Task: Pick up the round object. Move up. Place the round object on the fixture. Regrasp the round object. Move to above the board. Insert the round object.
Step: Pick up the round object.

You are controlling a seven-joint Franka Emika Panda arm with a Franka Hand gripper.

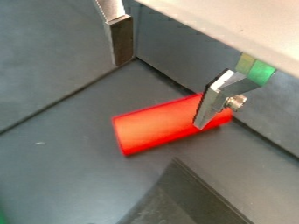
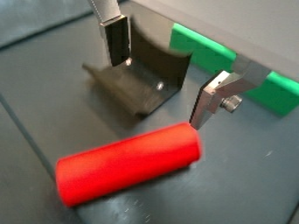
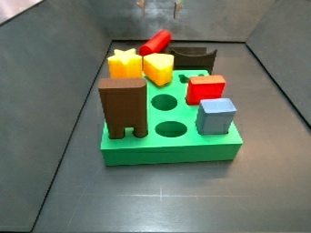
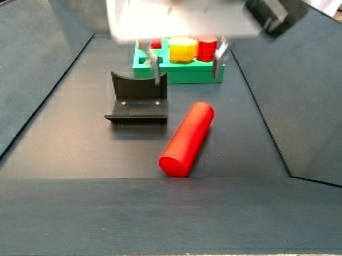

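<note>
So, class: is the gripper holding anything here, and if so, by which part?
Nothing is held. The gripper hangs open above the floor, and the round object lies flat on the floor, clear of both fingers, next to the fixture.

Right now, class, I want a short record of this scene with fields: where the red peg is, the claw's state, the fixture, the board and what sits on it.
red peg: lying flat on the grey floor, not held
claw: open above the peg, fingers apart, nothing between them
fixture: dark L-shaped bracket, standing beside the peg, apart from it
board: green slab, beyond the fixture
on the board: brown block, red cube, blue cube, yellow star, yellow piece
open holes: several visible
</note>
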